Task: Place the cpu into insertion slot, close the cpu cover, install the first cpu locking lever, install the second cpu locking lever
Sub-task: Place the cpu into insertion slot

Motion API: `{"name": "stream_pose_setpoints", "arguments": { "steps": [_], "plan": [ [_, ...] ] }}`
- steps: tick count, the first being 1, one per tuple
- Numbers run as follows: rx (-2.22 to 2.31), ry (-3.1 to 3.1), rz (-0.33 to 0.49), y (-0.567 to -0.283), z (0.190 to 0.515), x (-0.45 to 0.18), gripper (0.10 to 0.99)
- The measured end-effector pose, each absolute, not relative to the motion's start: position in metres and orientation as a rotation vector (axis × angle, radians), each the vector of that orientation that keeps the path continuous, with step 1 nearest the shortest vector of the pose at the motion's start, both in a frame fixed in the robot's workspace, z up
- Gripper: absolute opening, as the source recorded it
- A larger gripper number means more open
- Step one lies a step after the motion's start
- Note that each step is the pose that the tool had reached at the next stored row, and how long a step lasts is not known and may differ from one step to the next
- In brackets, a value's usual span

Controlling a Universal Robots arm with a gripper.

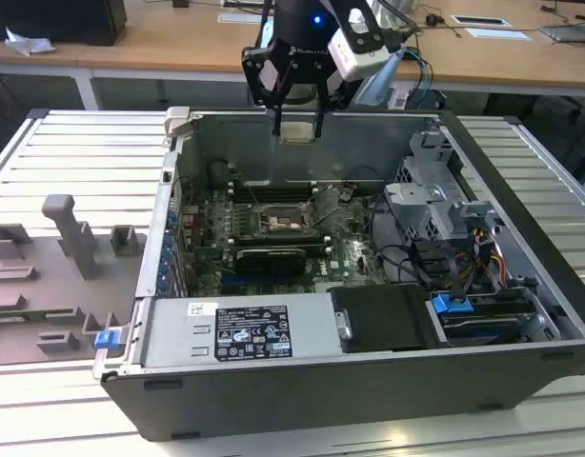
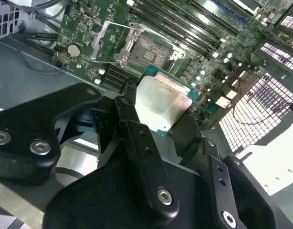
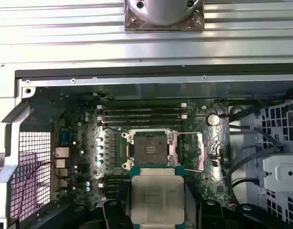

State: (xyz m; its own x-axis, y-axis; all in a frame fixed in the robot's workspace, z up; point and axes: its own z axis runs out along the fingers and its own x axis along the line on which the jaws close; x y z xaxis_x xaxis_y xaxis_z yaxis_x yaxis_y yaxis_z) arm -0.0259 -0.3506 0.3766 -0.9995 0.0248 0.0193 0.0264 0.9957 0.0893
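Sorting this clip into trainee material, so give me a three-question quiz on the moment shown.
1. True or false: the cpu already sits in the insertion slot.
2. The cpu cover is: A) swung open, leaving the slot exposed; B) shut over the slot; C) taken off entirely.
3. Fill in: the gripper is shut on the ____.
Key: 1 false, the gripper holds it clear of the slot; 2 A; 3 cpu.

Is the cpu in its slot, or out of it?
Out. The claw grips the cpu above the board; the slot is empty.
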Motion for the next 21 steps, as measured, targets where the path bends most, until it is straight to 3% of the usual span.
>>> {"name": "stream_pose_setpoints", "arguments": {
  "steps": [21],
  "plan": [
    [-0.340, -3.110, -0.143, -0.3506, 0.3756, -0.0259, 0.541]
  ]
}}
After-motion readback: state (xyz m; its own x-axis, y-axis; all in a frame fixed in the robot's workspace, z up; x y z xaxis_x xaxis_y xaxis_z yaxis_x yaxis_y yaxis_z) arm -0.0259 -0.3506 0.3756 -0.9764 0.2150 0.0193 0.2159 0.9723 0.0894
